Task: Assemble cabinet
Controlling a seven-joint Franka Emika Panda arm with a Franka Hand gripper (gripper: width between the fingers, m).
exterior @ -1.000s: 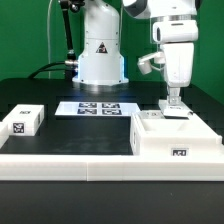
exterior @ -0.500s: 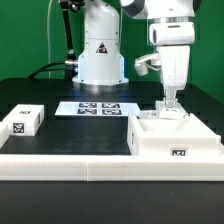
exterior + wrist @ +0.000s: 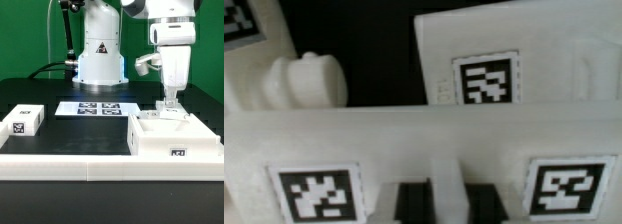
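The background is a green backdrop above a black desk (image 3: 80,135). At the exterior view's left, a small white tagged block (image 3: 22,120) lies on the desk. In the middle, in front of the arm's base (image 3: 100,55), lies the marker board (image 3: 97,108). At the exterior view's right stands the cabinet (image 3: 172,140), open side up, with one tag on its front face.

The hand (image 3: 172,104) points straight down, fingertips on the ridge of a separate white tagged part at the cabinet's rear. The wrist view shows two dark fingers (image 3: 411,200) close together. They clamp the ridge.

Compared with one second ago, the hand stands slightly further toward the exterior view's left. There is no change since half a second ago.
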